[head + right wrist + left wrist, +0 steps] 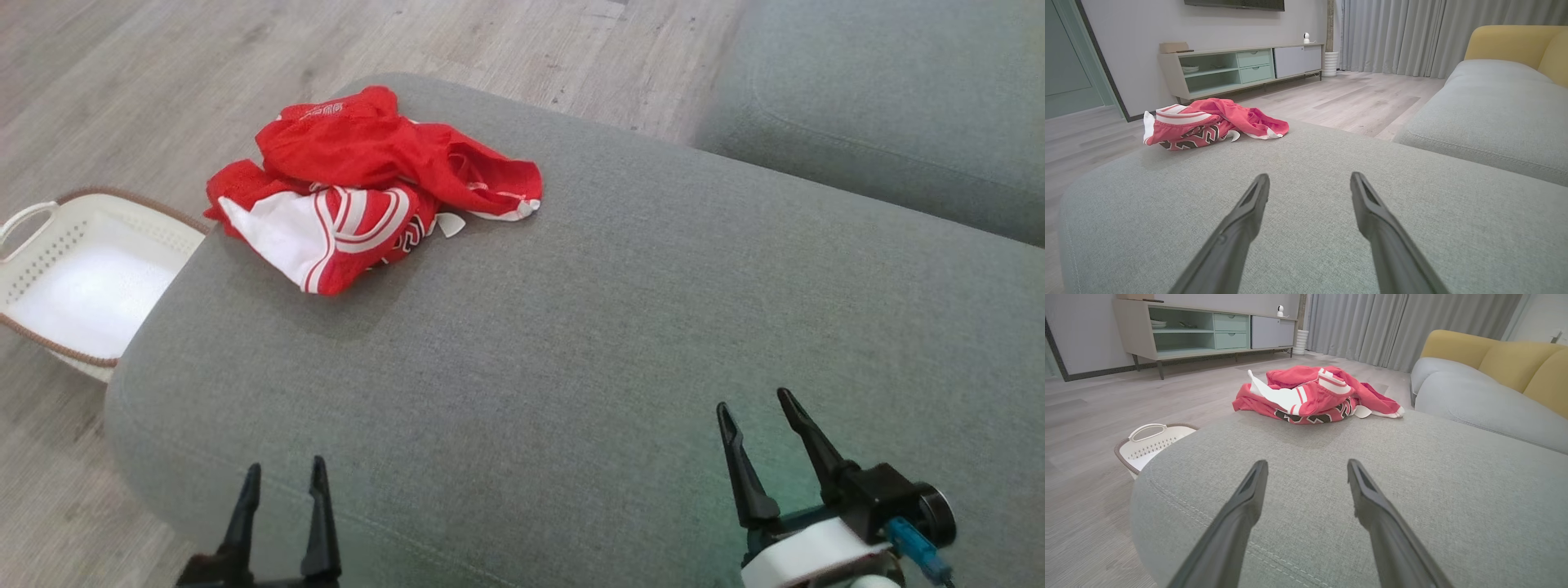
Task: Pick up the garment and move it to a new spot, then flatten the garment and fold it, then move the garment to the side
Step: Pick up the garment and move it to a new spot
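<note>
Garment [367, 184]: red with white panels and striping, crumpled in a heap at the far left corner of the grey cushion [620, 327], its left side reaching the cushion's left edge above the white basket [82, 269] on the floor. Left gripper [286, 462] and right gripper [753, 399] both hover over the near edge, fingers spread apart, nothing held, well apart from the garment. We judge the step in hand to be the first pick-up, not yet begun. To do it well, we would bring one gripper down on a raised fold near the middle of the heap rather than a thin trailing edge, so the cloth lifts as one mass. We would also keep the approach inboard, so nothing gets nudged off the left edge toward the basket. Orientation: the heap's long axis runs roughly along the far edge, from the left edge toward the middle. One red limb trails out that way and ends in a white-trimmed hem. We cannot tell which end is the top; it is too bunched.
</note>
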You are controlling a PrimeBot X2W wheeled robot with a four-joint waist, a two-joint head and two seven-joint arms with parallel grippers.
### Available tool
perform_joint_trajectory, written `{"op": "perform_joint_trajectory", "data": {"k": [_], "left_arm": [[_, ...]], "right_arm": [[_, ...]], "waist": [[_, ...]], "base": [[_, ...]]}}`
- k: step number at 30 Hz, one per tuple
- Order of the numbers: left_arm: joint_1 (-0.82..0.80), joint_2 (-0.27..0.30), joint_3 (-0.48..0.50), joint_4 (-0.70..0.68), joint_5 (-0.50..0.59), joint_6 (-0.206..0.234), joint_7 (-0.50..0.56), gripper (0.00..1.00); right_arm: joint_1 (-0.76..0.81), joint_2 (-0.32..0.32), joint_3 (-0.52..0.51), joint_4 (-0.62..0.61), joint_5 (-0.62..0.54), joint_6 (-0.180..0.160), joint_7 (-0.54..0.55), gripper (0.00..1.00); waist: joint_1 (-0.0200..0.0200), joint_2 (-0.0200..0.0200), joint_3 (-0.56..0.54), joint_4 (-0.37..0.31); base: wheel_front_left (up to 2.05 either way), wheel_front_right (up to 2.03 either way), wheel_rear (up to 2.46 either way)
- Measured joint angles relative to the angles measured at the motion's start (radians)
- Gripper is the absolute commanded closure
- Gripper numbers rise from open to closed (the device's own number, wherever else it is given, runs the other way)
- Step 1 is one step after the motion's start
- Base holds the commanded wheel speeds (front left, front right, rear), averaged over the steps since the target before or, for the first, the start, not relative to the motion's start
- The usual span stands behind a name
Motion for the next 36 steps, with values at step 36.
{"op": "perform_joint_trajectory", "data": {"k": [36], "left_arm": [[-0.767,0.263,0.041,0.169,-0.221,-0.133,0.428,0.0]], "right_arm": [[-0.222,-0.007,-0.096,-0.109,-0.282,0.0,0.049,0.0]], "waist": [[0.0004,0.0,0.408,-0.107]], "base": [[0.0,0.0,0.0]]}}
